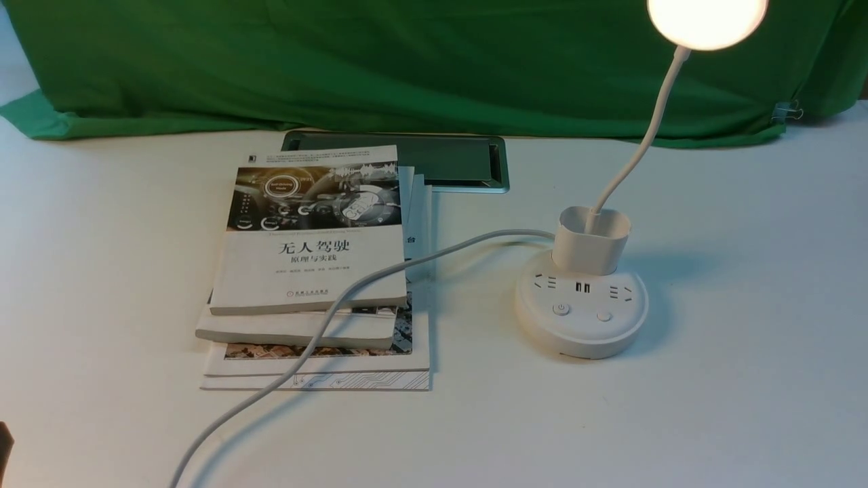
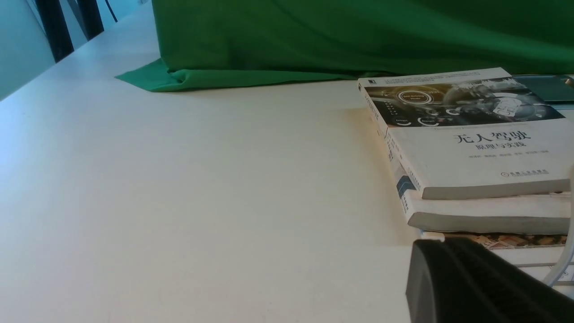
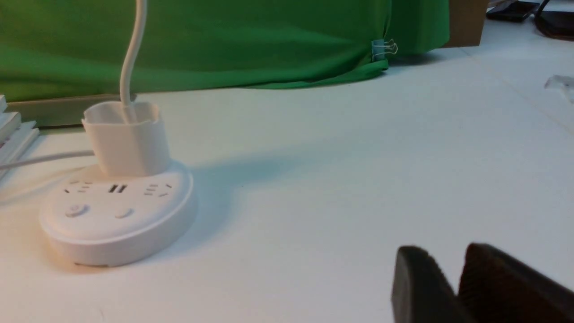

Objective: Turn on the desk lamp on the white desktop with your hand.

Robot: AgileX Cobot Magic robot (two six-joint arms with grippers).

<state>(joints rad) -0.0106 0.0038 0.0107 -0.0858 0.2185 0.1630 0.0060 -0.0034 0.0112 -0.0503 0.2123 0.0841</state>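
The desk lamp stands on the white desktop (image 1: 746,379) at the right. Its disc head (image 1: 706,20) glows bright above the thin neck (image 1: 644,135), the cup holder (image 1: 590,240) and the puck base (image 1: 581,325) with two buttons (image 1: 561,309). The base also shows in the right wrist view (image 3: 116,224). My right gripper (image 3: 448,260) is partly open and empty, low over the desktop, well to the right of the base. My left gripper (image 2: 430,251) is shut and empty, near the book stack's front left corner. Only a dark sliver (image 1: 3,447) of it shows in the front view.
A stack of books (image 1: 312,230) lies left of the lamp, and the lamp's white cable (image 1: 339,305) runs over it to the front edge. A grey inset panel (image 1: 447,163) sits behind the books. A green cloth backdrop (image 1: 407,61) with a binder clip (image 1: 786,112) closes the back.
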